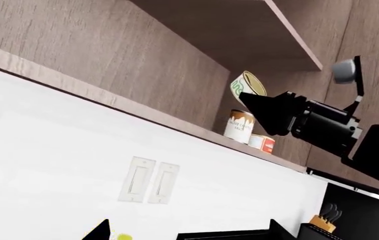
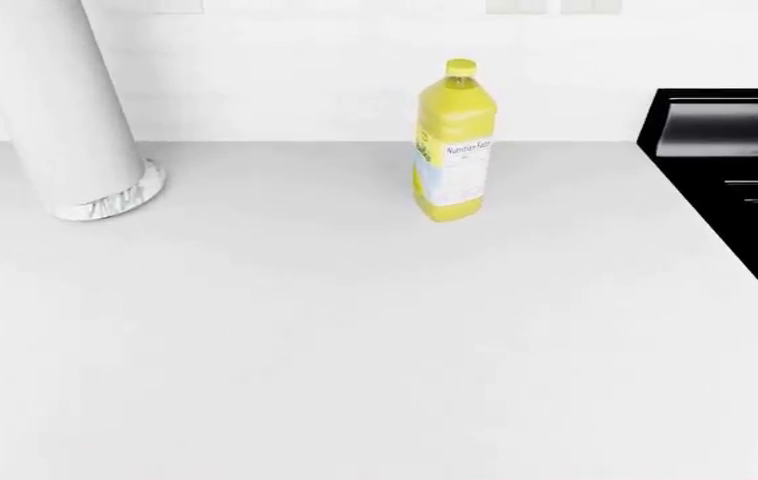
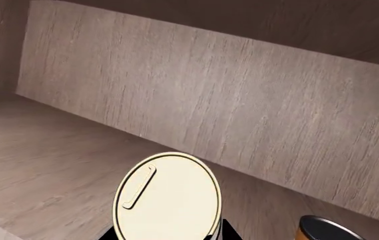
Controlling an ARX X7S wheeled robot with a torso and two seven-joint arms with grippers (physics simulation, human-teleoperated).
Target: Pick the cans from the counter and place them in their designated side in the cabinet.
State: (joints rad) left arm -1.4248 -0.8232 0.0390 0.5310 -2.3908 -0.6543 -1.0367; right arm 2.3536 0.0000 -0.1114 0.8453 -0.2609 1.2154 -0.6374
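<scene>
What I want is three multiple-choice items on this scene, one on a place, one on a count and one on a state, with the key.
1. Where does the yellow bottle stand?
A. on the counter
B. in the cabinet
C. on the stove

2. How many cans stand on the cabinet shelf, leaving out the held one?
A. one
B. two
C. four

3. What is the right gripper doing?
A. open and empty
B. shut on a tilted can
C. pressing a wall switch

Key: 1 A, the head view shows it upright on the white slab. 2 B, a brown-and-white can and a squat can stand there. 3 B, the left wrist view shows it gripping the can above the shelf.
</scene>
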